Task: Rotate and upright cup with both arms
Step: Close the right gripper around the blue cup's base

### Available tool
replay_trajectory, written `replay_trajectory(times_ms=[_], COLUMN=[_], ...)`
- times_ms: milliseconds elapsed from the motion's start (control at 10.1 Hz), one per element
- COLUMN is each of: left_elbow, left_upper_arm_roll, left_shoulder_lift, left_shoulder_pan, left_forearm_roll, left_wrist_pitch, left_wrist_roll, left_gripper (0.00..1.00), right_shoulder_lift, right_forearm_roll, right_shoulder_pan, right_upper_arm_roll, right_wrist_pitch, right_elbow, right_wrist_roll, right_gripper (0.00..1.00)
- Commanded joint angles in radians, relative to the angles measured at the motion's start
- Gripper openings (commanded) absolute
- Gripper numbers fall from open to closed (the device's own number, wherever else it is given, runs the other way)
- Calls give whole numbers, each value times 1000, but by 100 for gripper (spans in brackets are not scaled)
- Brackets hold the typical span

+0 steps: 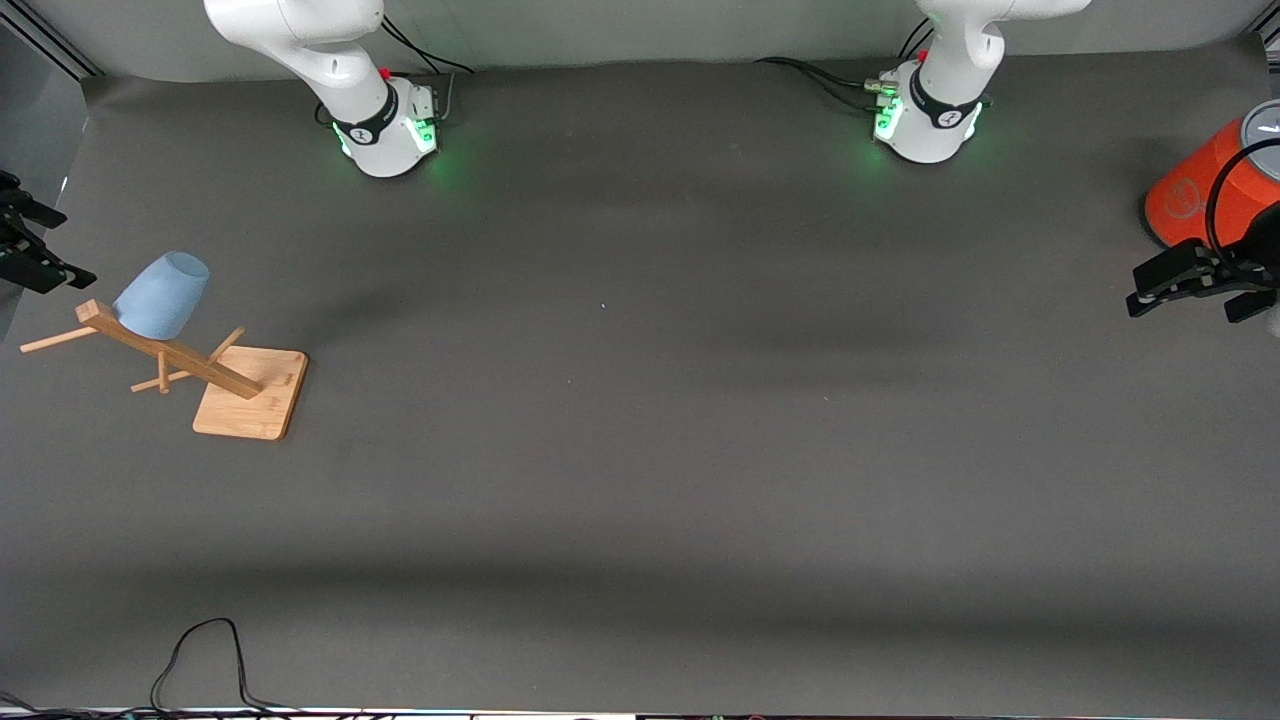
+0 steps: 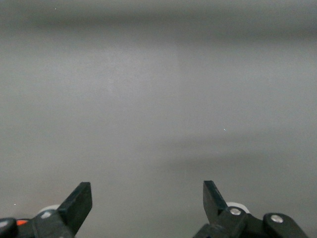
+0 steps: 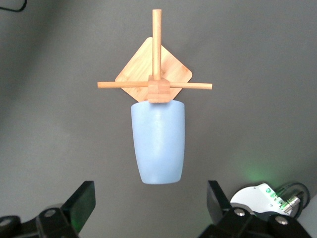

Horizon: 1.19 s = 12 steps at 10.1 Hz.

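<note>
The pale-blue cup (image 1: 160,295) hangs mouth-down and tilted on a peg of a wooden rack (image 1: 245,390) at the right arm's end of the table. In the right wrist view the cup (image 3: 158,144) lies ahead of the gripper, its closed base toward the fingers, with the rack's base (image 3: 133,69) past it. My right gripper (image 3: 148,203) is open and empty, short of the cup; in the front view it (image 1: 62,247) is at the picture's edge beside the rack. My left gripper (image 1: 1190,305) is open and empty at the left arm's end; its wrist view (image 2: 146,201) shows only bare table.
A large orange cylinder (image 1: 1200,200) with a grey top stands at the left arm's end, next to the left gripper. A black cable (image 1: 200,660) loops at the table edge nearest the front camera. The dark mat (image 1: 640,450) covers the table.
</note>
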Motion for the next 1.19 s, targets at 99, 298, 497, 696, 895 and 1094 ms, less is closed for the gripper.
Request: replay_trajectory(times_ms=[99, 298, 497, 696, 895, 1094], left_elbow=[-9, -9, -9, -9, -11, -11], left_upper_arm_roll=[0, 0, 0, 0, 0, 0], left_shoulder_lift=[-5, -5, 0, 0, 0, 0], left_shoulder_pan=[2, 0, 3, 3, 5, 5], left_forearm_roll=[-5, -3, -3, -3, -3, -5], left_wrist_pitch=[15, 13, 13, 13, 12, 12], left_wrist_roll=[-11, -11, -11, -11, -11, -11], left_gripper=[100, 100, 100, 100, 100, 100], right_shoulder_lift=[-60, -78, -77, -78, -74, -60], right_forearm_roll=[-12, -12, -10, -10, -12, -10], right_shoulder_pan=[2, 2, 2, 2, 2, 2], right_upper_arm_roll=[-19, -27, -36, -42, -47, -47], right_wrist_pitch=[169, 272, 330, 338, 354, 374], right_elbow=[-189, -285, -347, -385, -401, -401], right_wrist_roll=[31, 14, 8, 8, 3, 3], right_gripper=[100, 100, 100, 100, 100, 100])
